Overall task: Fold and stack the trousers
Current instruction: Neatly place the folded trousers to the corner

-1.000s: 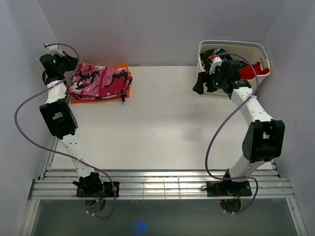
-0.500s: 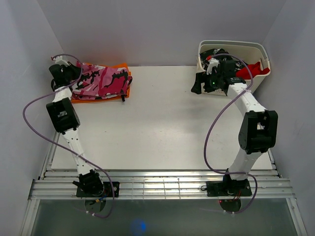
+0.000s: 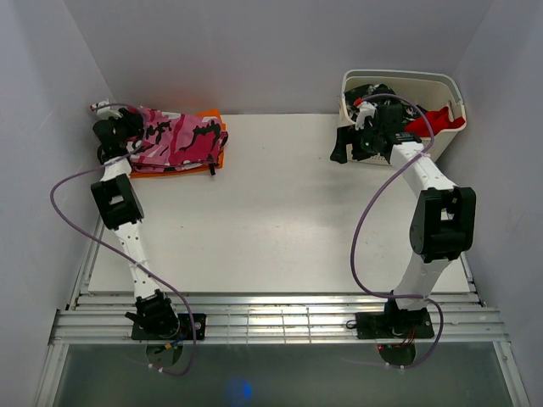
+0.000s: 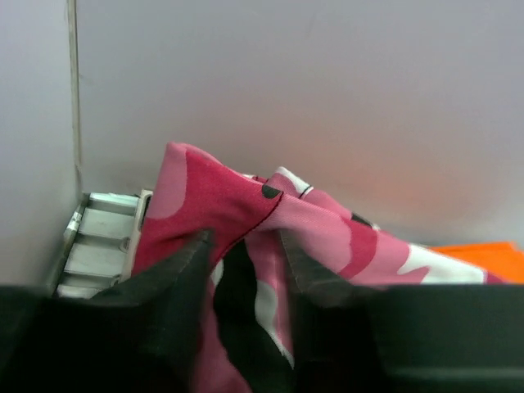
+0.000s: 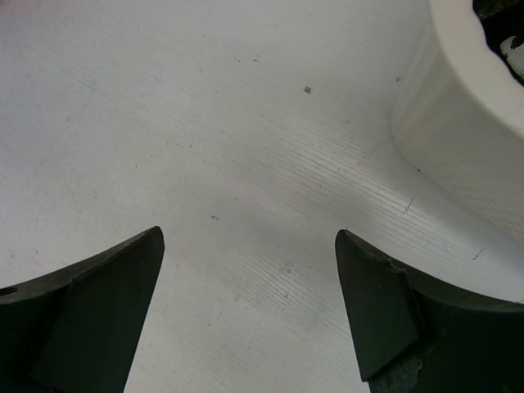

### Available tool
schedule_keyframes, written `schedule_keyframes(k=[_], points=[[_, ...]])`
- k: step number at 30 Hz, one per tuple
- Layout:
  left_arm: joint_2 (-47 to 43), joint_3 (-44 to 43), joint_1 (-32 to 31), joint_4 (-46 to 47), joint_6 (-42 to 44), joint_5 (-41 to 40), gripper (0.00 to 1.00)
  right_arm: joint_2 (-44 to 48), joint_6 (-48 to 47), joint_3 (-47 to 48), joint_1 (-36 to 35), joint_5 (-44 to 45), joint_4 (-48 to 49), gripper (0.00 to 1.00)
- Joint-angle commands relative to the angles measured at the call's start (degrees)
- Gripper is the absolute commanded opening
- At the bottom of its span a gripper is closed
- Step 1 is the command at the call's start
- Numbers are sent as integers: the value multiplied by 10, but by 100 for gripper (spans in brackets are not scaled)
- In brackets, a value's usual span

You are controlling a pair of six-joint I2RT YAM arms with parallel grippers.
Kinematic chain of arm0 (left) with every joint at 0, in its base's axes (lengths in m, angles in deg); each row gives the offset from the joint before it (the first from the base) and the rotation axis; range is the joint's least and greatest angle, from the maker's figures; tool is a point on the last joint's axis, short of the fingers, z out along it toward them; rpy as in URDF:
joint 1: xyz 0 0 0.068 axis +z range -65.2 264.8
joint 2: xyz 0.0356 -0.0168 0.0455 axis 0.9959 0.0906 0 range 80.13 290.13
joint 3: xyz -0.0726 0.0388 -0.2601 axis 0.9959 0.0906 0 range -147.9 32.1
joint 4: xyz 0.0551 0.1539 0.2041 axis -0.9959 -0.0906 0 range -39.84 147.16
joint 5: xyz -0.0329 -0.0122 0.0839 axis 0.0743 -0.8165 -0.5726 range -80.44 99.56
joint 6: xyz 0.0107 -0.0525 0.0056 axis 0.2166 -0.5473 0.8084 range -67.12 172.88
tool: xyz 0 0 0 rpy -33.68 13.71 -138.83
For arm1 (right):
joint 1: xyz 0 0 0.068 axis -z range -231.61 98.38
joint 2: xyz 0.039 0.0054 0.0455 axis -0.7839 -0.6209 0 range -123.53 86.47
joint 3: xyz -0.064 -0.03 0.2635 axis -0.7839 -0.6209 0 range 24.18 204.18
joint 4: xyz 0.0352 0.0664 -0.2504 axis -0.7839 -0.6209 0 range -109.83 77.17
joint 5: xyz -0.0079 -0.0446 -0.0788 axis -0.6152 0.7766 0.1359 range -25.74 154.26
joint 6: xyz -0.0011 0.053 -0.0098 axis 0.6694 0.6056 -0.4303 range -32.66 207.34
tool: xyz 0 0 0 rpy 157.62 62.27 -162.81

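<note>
The trousers point(image 3: 174, 140) are seen folded on an orange cloth point(image 3: 170, 173) at the far left of the surface point(image 3: 280, 203), a fold lying inside the left hand point(image 4: 243, 237); whether it is gripped cannot be told. The right hand point(image 5: 250, 236) is held wide beside the far-right basket point(image 3: 445, 85).

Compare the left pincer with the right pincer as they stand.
The left pincer has a fold of the trousers between its fingers; the right pincer has nothing between its own. The left one's fingers stand narrowly apart, the right one's wide. The left sits at the far left corner, the right over the table beside the white basket. Both have dark fingers.
</note>
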Motion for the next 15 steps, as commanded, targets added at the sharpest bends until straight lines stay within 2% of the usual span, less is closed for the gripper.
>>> schedule_keyframes(k=[1,4,5,8,9,11,12,13,15], points=[[-56,31,-5,30,36,4,62,20,-9,11,-1,2,-3,90],[-147,79,-8,4,69,22,87,39,-16,25,-1,-3,-6,90],[-172,84,-9,-15,90,28,98,49,-19,31,-1,-1,-14,90],[-268,107,-9,-114,132,34,98,77,-39,43,1,27,-30,90],[-315,113,-9,-185,148,53,98,85,-45,40,2,37,-34,90],[-356,115,-14,-267,176,63,98,118,-62,19,3,68,-34,90],[-376,119,-17,-354,213,76,98,131,-67,9,6,79,-34,90],[-417,127,-21,-393,236,73,98,143,-74,-4,7,89,-31,90],[-460,171,-32,-476,266,75,98,179,-97,-47,9,116,-28,90]])
